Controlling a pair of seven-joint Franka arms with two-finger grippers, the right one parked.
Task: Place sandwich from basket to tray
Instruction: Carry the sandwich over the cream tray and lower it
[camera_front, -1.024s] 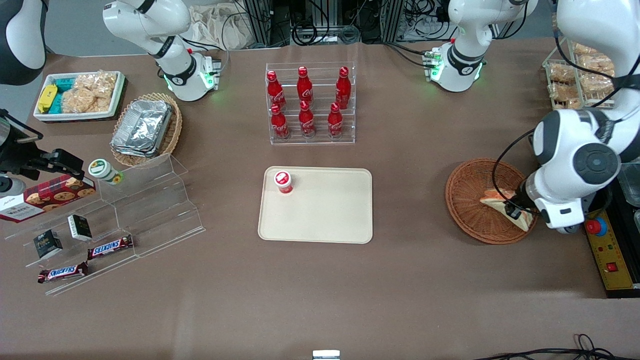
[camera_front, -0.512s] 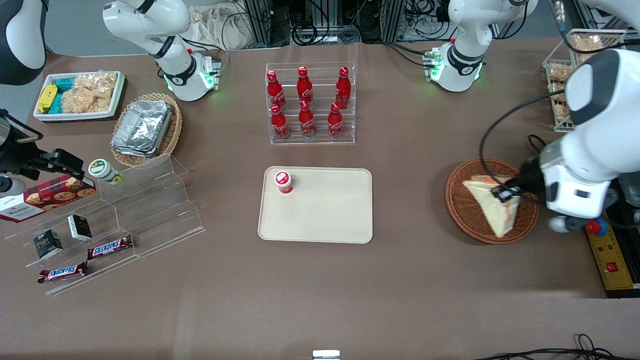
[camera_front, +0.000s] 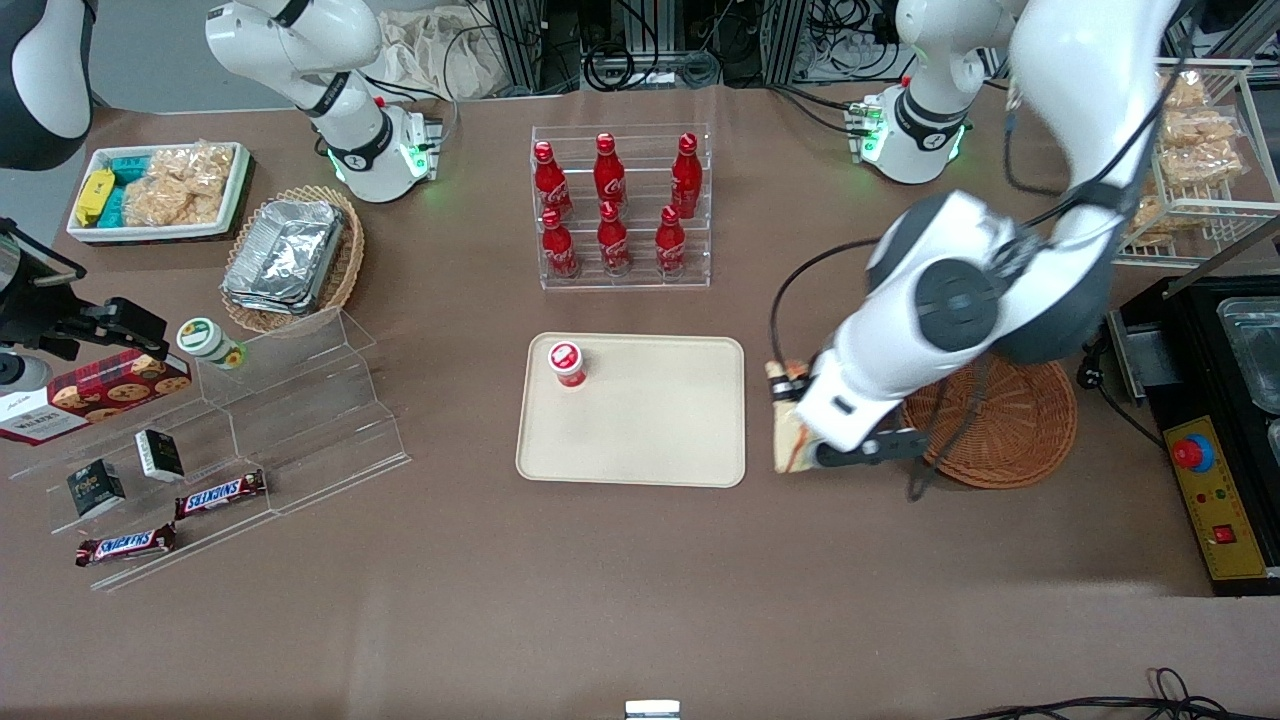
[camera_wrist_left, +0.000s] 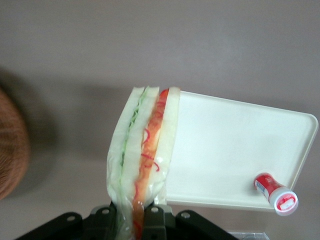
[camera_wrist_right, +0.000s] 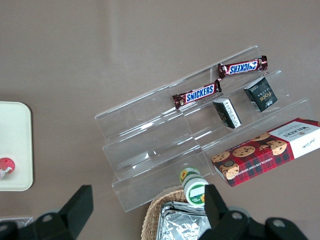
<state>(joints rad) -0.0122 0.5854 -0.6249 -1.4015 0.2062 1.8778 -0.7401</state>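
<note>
Triangular pale-bread sandwich (camera_front: 787, 432) now lifted clear of round reddish-brown wicker basket (camera_front: 1010, 430), carried between basket and flat beige rectangular tray (camera_front: 660, 440). Left gripper (camera_wrist_left: 141, 220) jaws clamped on sandwich.

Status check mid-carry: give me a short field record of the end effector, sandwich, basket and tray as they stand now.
end effector: between basket and tray, above the table, shut on the sandwich
sandwich: held, hanging edge-on by the tray's rim, not yet set down
basket: no sandwich in it
tray: holds only a red capped bottle near one corner
step left: move over the tray, lower, release
</note>
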